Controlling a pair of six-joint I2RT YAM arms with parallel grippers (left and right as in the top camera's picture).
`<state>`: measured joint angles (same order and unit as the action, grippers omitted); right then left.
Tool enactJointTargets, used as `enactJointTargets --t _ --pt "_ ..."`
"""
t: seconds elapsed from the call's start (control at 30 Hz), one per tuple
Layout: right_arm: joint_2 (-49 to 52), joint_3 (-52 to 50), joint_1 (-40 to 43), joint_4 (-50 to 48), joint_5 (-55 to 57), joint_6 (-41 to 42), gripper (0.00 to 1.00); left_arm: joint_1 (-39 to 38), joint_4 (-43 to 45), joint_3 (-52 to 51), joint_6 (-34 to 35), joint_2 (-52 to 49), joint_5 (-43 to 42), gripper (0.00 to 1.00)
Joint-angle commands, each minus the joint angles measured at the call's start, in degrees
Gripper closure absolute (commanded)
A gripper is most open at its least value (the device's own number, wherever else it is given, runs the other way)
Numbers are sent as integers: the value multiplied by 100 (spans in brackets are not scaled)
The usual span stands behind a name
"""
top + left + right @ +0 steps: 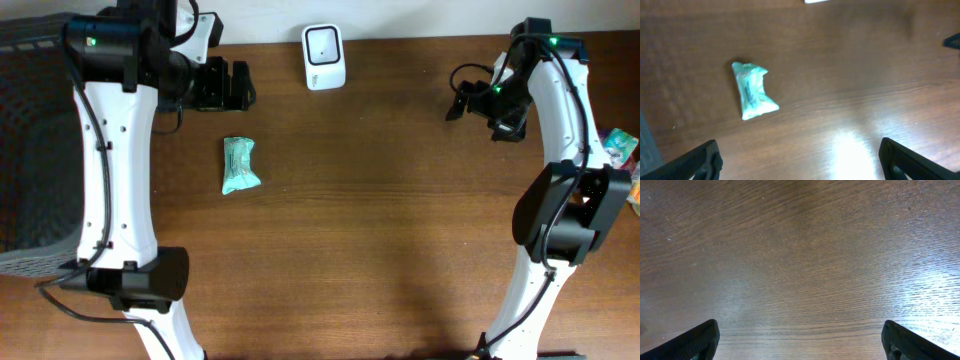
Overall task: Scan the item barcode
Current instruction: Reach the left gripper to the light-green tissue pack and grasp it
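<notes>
The item, a crumpled mint-green packet [240, 166], lies flat on the brown table, left of the middle; in the left wrist view the packet [752, 91] is ahead and to the left. A white barcode scanner [324, 57] stands at the table's back edge. My left gripper [238, 86] hovers behind the packet, open and empty, its fingertips [702, 160] far apart. At the back right my right gripper [462, 97] is open over bare wood, with nothing between its fingertips [700, 340].
A dark grey mesh basket [30, 150] stands on the table's left side. Colourful packets [620, 148] lie at the right edge. A sliver of the white scanner [817, 1] shows at the top of the left wrist view.
</notes>
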<state>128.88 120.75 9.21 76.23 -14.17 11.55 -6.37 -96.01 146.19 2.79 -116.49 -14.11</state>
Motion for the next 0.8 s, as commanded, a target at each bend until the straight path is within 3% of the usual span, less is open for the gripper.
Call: enactJointTargets --t 0.0,0.1,0.2,0.37,0.77 --pt "-2 66 17 -13 76 -13 1 11 -72 -247 39 -160 269 1" --pt "-2 66 17 -13 76 -13 1 13 -63 -890 380 -160 1263 1" --pt "-2 66 17 -13 76 -13 1 13 258 -1576 402 -160 1143 4" --pt "-2 66 17 -13 76 -13 1 -173 1390 -2835 398 -160 839 37" --pt "-2 66 17 -13 76 -13 1 -404 4450 -5412 684 -173 1412 36"
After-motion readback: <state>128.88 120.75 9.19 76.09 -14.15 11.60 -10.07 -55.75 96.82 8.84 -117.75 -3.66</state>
